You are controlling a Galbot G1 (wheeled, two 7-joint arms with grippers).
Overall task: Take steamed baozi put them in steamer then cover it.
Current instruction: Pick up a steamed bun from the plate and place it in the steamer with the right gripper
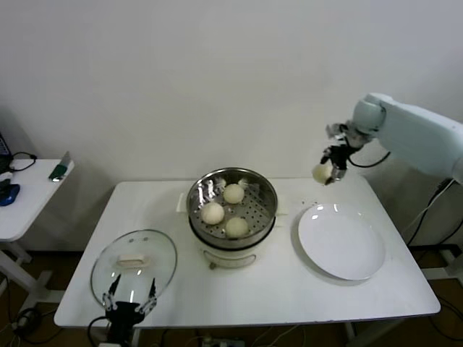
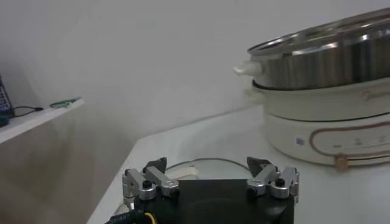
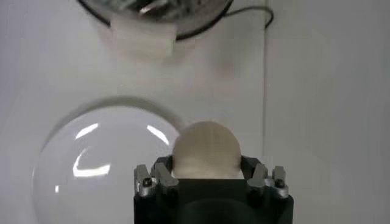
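Overhead, right gripper [image 1: 327, 172] clamps baozi [image 3: 206, 150] above plate [image 1: 341, 242]; left gripper [image 2: 211, 176] apart near cover [image 1: 134, 266]; steamer [image 2: 329, 131] label unreadable.

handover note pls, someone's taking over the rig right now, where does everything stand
Right tool: shut on the fourth baozi, raised above the far edge of the empty white plate.
Left tool: open, holding nothing, at the table's near edge by the cover.
Done: three baozi sit on the steamer's perforated tray.
Left: carry the held baozi to the steamer, release it, then set the cover, now flat on the table left of the steamer, on top.
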